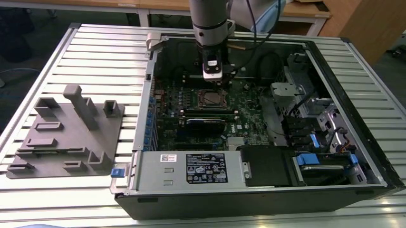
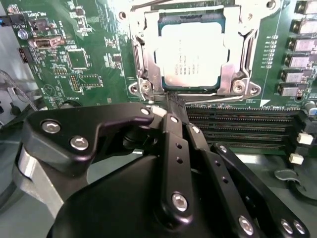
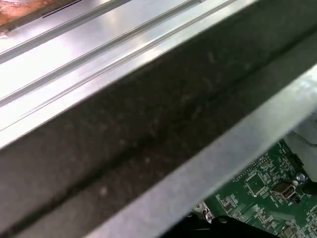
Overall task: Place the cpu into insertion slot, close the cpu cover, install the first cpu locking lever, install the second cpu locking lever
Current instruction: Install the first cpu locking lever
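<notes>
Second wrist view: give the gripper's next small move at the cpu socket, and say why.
Probably a short push of the gripper onto the locking lever beside its tip. The cpu is seated, the cpu cover lies flat over it, and the shut fingers end at the socket's edge by that thin rod. Whether it is latched, I cannot tell.

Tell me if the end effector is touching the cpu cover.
Cannot tell. In the second wrist view the end effector overlaps the edge of the cpu cover, hiding any contact or gap.
</notes>
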### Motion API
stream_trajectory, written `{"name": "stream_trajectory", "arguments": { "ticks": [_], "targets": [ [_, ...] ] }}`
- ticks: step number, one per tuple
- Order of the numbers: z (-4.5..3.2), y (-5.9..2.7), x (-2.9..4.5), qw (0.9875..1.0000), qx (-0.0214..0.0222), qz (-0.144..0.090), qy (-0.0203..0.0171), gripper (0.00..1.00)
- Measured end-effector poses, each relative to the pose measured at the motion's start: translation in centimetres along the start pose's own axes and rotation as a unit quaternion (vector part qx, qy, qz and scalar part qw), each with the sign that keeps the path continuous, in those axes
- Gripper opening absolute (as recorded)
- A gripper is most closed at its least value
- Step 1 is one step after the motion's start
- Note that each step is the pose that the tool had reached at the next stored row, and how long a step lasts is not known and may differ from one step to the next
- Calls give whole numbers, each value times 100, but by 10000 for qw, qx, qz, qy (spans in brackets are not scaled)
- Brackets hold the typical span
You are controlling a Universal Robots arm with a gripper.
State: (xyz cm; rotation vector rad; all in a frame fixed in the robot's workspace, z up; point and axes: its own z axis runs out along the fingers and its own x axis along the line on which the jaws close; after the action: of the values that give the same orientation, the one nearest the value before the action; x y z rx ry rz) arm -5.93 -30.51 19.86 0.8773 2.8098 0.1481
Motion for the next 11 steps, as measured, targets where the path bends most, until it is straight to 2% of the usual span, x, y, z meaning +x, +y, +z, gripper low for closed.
{"name": "stream_trajectory", "arguments": {
  "ticks": [7,11],
  "targets": [
    [-111,18,-18,10000,0,1,3,11],
    [-118,19,-19,10000,0,0,3,11]
  ]
}}
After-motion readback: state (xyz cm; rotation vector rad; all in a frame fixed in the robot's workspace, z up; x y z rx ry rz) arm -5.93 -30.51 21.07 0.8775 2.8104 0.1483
